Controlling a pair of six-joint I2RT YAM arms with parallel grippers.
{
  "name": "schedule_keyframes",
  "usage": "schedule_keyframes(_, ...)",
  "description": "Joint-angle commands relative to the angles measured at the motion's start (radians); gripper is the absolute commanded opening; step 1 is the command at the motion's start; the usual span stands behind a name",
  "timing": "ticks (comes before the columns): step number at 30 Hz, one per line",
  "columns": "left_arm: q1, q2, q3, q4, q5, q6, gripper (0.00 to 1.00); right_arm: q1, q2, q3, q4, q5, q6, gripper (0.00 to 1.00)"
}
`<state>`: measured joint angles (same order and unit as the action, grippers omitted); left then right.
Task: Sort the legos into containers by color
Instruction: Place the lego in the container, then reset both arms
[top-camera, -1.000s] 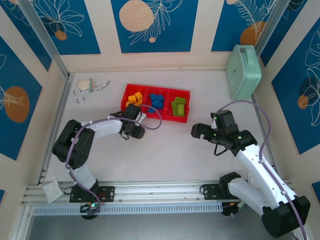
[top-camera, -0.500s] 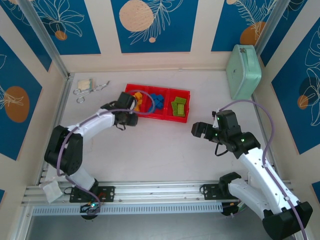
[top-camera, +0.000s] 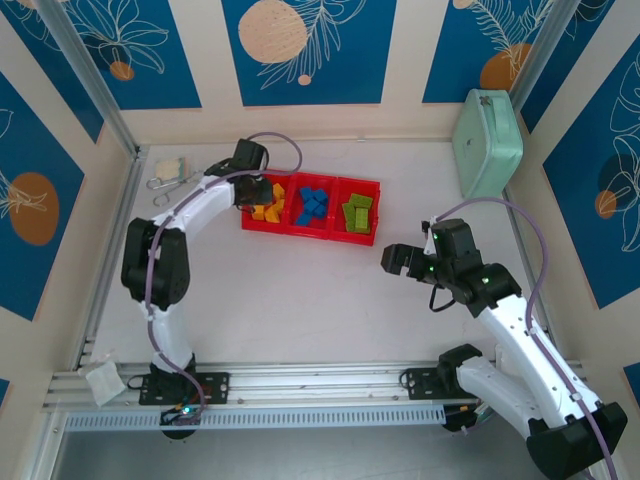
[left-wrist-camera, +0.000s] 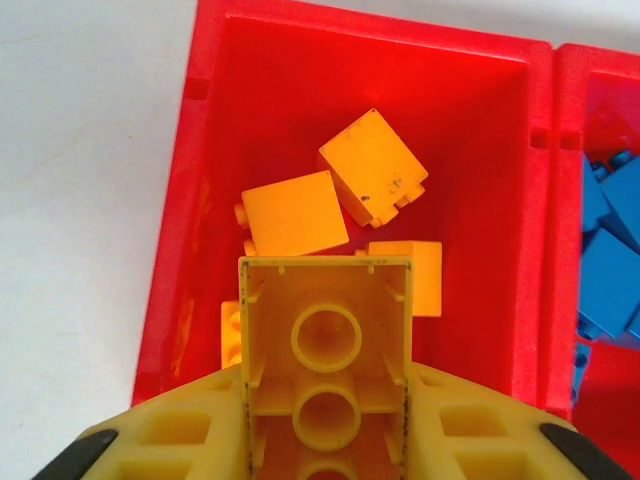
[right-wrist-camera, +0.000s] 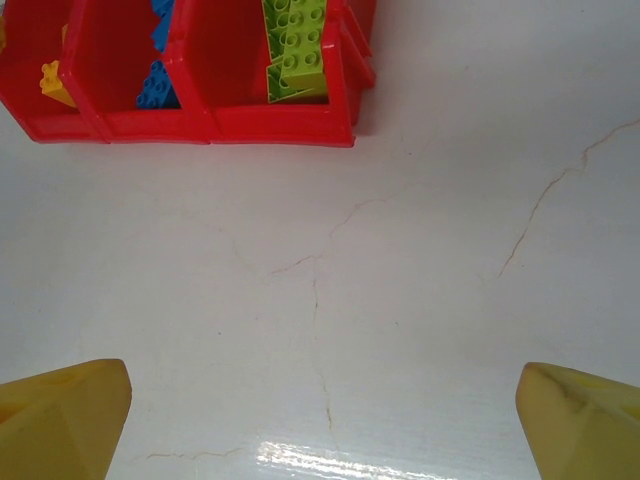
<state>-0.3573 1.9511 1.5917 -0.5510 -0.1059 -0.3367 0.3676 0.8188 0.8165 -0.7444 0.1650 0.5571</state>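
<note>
A red tray (top-camera: 300, 231) of three compartments lies at the back middle of the table. Orange-yellow legos (top-camera: 267, 203) fill its left compartment, blue legos (top-camera: 314, 202) the middle and light green legos (top-camera: 357, 213) the right. My left gripper (top-camera: 252, 187) hangs over the left compartment, shut on a yellow lego (left-wrist-camera: 325, 350) held hollow underside up. Several orange bricks (left-wrist-camera: 295, 212) lie below it. My right gripper (top-camera: 392, 262) stands open over bare table, in front of the tray's right end (right-wrist-camera: 200, 125), with nothing between its fingers (right-wrist-camera: 65, 415).
A mint-green rounded case (top-camera: 487, 140) leans at the back right corner. Metal clips (top-camera: 175, 182) and a small white block (top-camera: 168, 166) lie at the back left. Bare white table stretches between the tray and the arm bases.
My left arm has swung from the tray's front edge round to its back left, bringing the gripper over the orange compartment. The right arm has hardly moved.
</note>
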Motion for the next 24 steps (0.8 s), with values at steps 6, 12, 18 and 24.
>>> schedule_keyframes(6, 0.014, 0.059, 0.104, -0.056, 0.04, -0.036, 0.39, 0.007, -0.047, -0.01, -0.006, 0.028, -0.034, 0.99)
schedule_keyframes(12, 0.019, 0.005, 0.035, 0.003, 0.054, -0.042, 0.55, 0.008, 0.003, 0.023, 0.012, 0.017, -0.031, 0.99)
schedule_keyframes(18, 0.039, -0.159, -0.146, 0.111, 0.109, -0.058, 0.78, 0.01, 0.021, 0.006, 0.044, 0.043, -0.007, 0.99)
schedule_keyframes(24, 0.044, -0.468, -0.415, 0.234, 0.102, -0.021, 0.89, -0.012, 0.053, -0.017, 0.078, 0.146, -0.046, 0.99)
